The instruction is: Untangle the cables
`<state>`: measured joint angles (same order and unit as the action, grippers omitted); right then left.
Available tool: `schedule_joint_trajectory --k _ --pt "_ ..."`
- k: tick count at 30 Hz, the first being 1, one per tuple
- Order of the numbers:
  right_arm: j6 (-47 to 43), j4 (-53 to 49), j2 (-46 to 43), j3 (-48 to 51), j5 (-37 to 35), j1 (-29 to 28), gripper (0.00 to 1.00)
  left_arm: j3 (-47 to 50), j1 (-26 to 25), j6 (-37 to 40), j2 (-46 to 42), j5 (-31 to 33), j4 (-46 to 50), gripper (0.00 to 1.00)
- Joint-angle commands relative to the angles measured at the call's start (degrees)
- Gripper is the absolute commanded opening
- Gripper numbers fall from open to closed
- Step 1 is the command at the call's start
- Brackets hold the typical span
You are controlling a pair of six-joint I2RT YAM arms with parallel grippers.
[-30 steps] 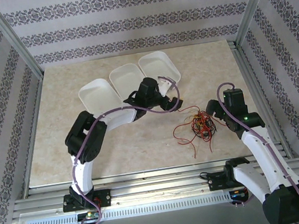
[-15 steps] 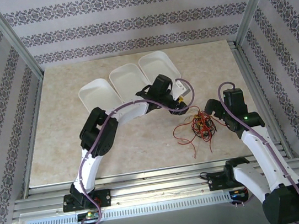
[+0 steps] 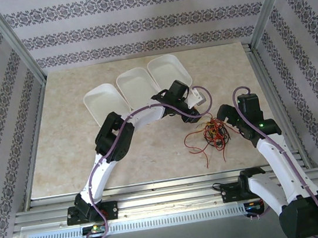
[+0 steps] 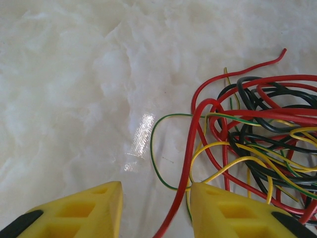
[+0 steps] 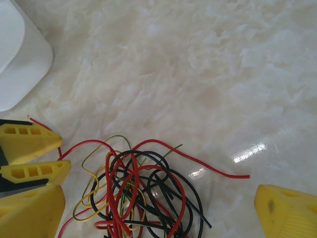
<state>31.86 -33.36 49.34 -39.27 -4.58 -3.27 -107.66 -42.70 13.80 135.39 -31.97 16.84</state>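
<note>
Cables (image 3: 211, 133): tangled red, black and yellow heap on marble table (image 3: 69, 155), right of centre.
Left gripper (image 4: 156, 191): fingers narrow but apart, one red strand in the gap.
Right gripper (image 5: 161, 198): fingers wide, either side of heap, holding nothing.

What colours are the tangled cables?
The cables are red, black, yellow and green; left wrist view shows them best.

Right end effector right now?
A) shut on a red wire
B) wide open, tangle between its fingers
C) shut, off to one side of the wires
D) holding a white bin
B: in the right wrist view, the right end effector has its fingers far apart, with the wires lying loose between them and nothing gripped.
</note>
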Motion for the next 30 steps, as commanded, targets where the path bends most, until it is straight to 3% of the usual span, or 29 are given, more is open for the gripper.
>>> schedule_joint_trajectory --k 1,8,20,30 --pt "1.5 0.8 0.2 -0.7 1.1 -0.3 0.98 -2.0 -0.7 2.2 1.2 -1.2 3.4 0.39" --pt "2.3 -0.8 1.3 -0.4 0.4 -0.3 0.98 -4.2 -0.9 1.5 3.4 -0.7 3.7 0.31" --pt "2.1 0.4 4.1 3.2 4.8 -0.5 0.98 -3.9 -1.8 -0.2 3.5 1.6 2.2 0.0" --pt "1.3 3.1 5.4 5.1 7.9 -0.6 0.98 6.8 -1.9 -7.7 -5.3 6.5 -9.9 0.0"
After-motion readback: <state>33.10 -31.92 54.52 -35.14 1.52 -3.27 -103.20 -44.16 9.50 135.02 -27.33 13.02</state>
